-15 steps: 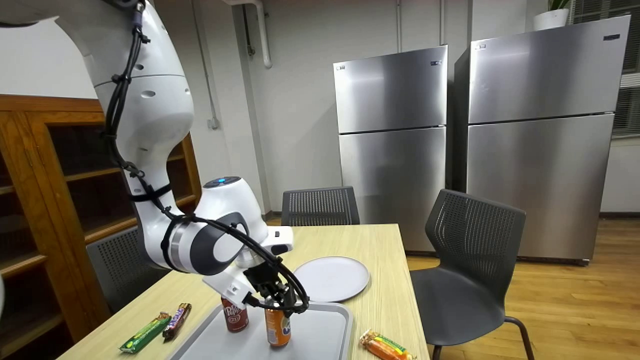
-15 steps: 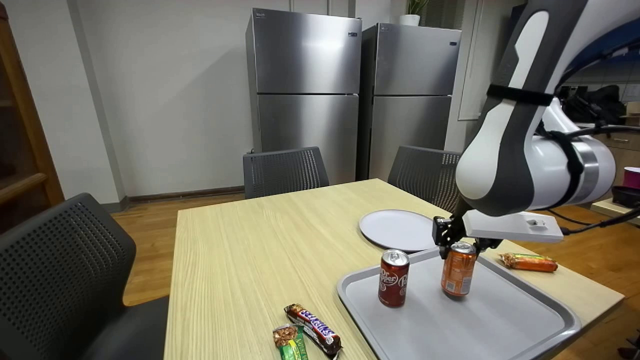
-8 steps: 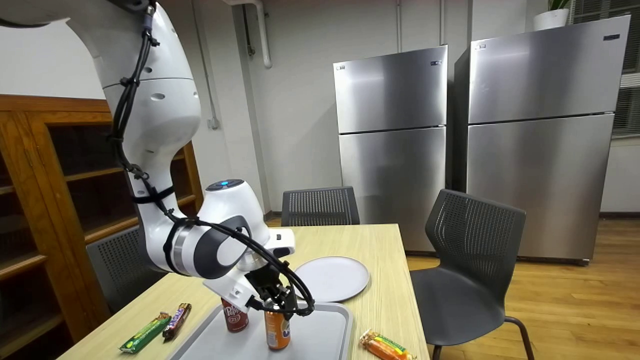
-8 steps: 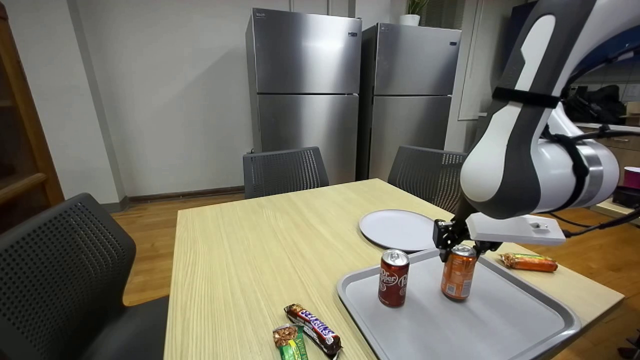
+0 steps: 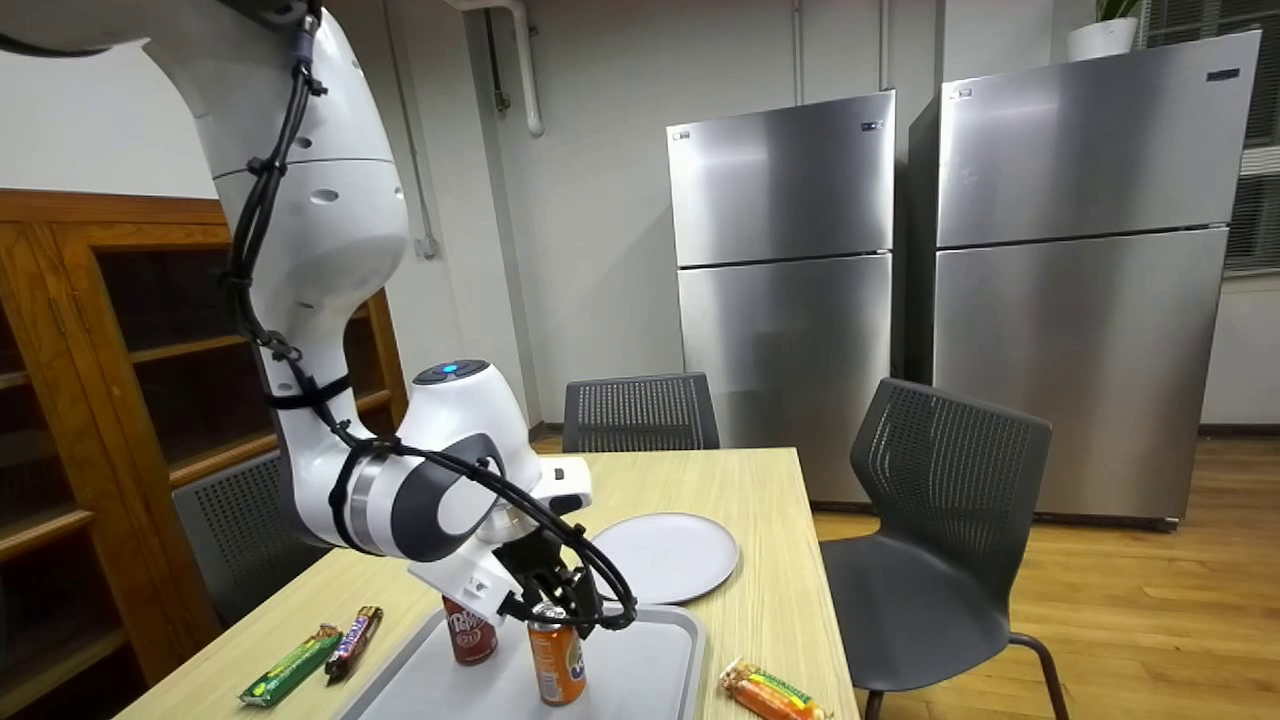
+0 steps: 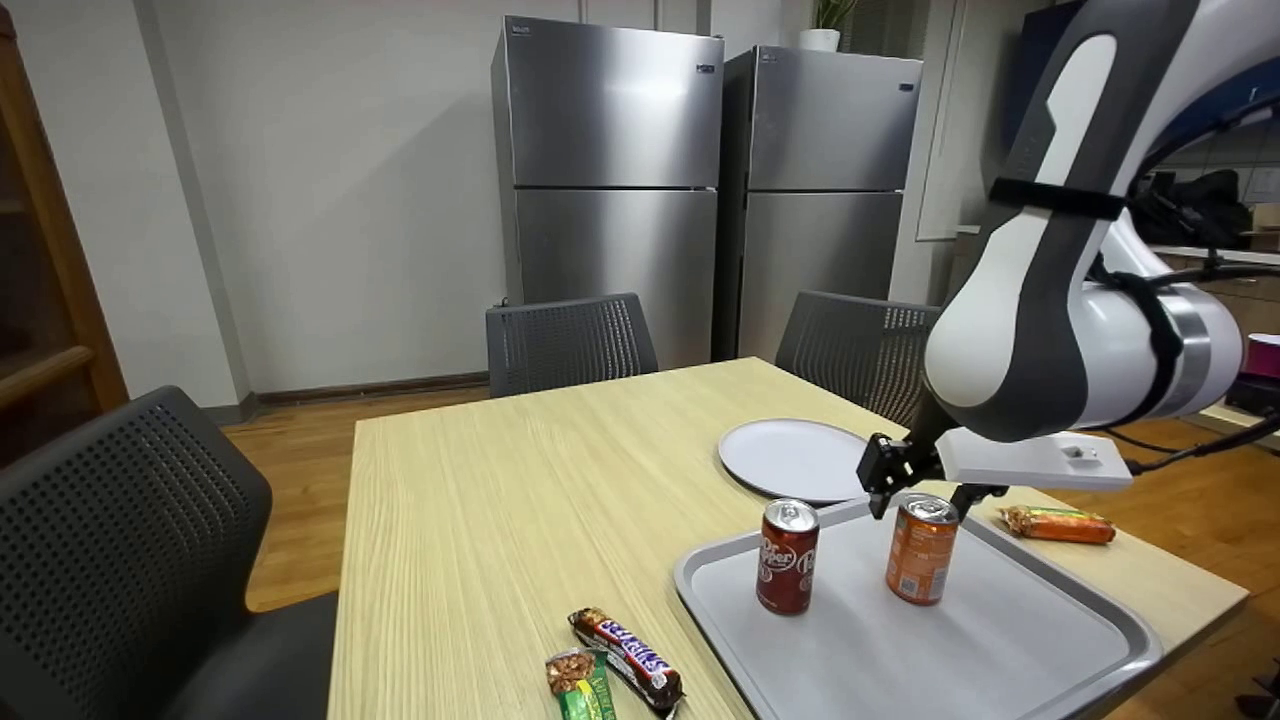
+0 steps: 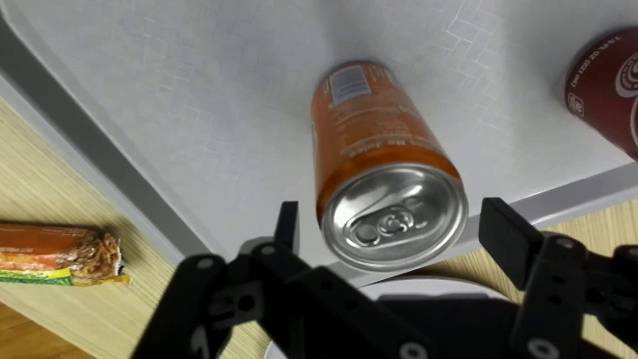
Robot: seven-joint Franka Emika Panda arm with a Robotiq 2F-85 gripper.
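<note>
The hand [image 7: 393, 229] is spread and grasping nothing: in the wrist view one finger stands at lower middle and the other at lower right, with an orange can [image 7: 376, 124] between them and a gap on either side — the narrower one, as it looks there, at the right. In an exterior view, the can stands right of centre in the frame, on a grey tray [image 6: 960, 665]. It appears upright on its own base and, with neither finger seen touching it, the tray seems to bear all its weight.

A dark red can [image 6: 787, 560] stands upright farther left on the tray. I judge that the flat floor suits both cans, and that the raised rim is there to stop things sliding off. The cans are well apart, which seems to leave room for a finger to pass between them.

As for edges, the wrist view shows the rim slanting down the left side and again from lower middle to the right edge of the frame. Beyond that second stretch sits a pale plate [image 7: 433, 286], close to the rim; I cannot tell whether they touch. Past the left stretch, an orange-wrapped bar [image 7: 55, 254] lies on the tabletop [image 6: 530, 480]. Sideways margins around the can look slim — the room upward, along the fingers, looks more generous, with only the hand itself above the lid.
</note>
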